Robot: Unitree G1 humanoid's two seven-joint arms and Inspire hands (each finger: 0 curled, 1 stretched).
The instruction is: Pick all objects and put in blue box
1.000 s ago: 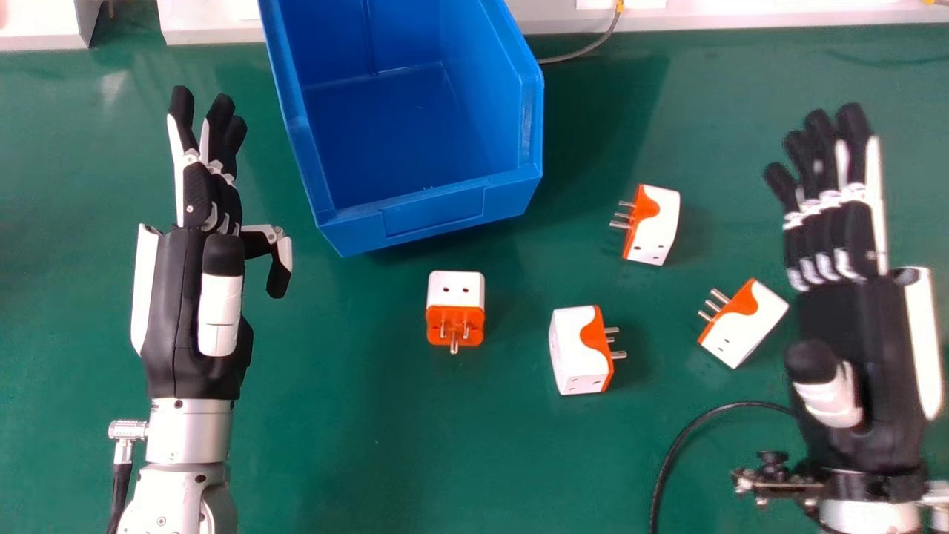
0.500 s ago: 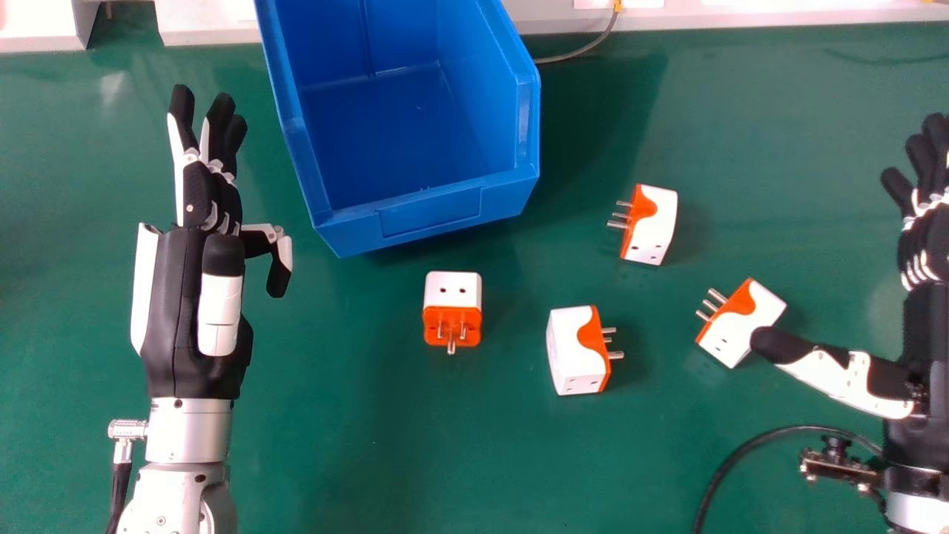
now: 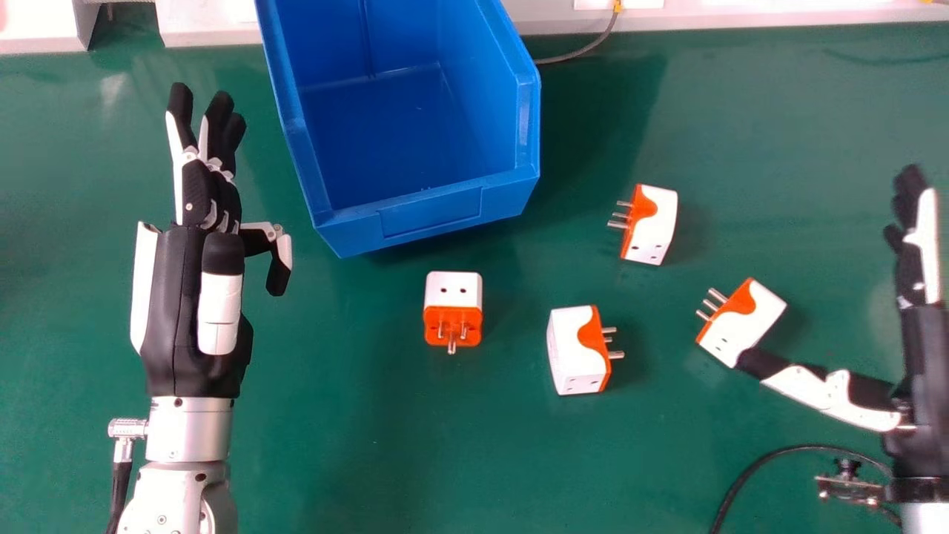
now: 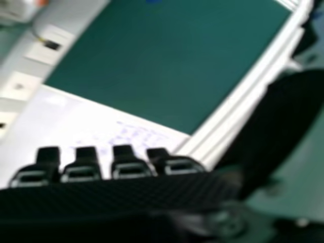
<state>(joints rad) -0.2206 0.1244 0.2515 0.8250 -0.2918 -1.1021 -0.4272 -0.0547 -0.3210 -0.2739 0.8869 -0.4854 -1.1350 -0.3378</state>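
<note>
While my right hand is open at the head view's right edge, fingers straight, its thumb slants out to the nearest adapter; whether the tip touches it, I cannot tell. That one sits on the green tabletop with its prongs angled away from my palm. Farther forward is a second adapter, prongs facing left. A third adapter, prongs facing right, lies between the nearest and a fourth adapter, whose prongs point back towards me. Just beyond the fourth stands the blue box, its open top up. My left hand is at the left, fingers straight but for one bent out to the right, thumb along the palm, left of the box.
</note>
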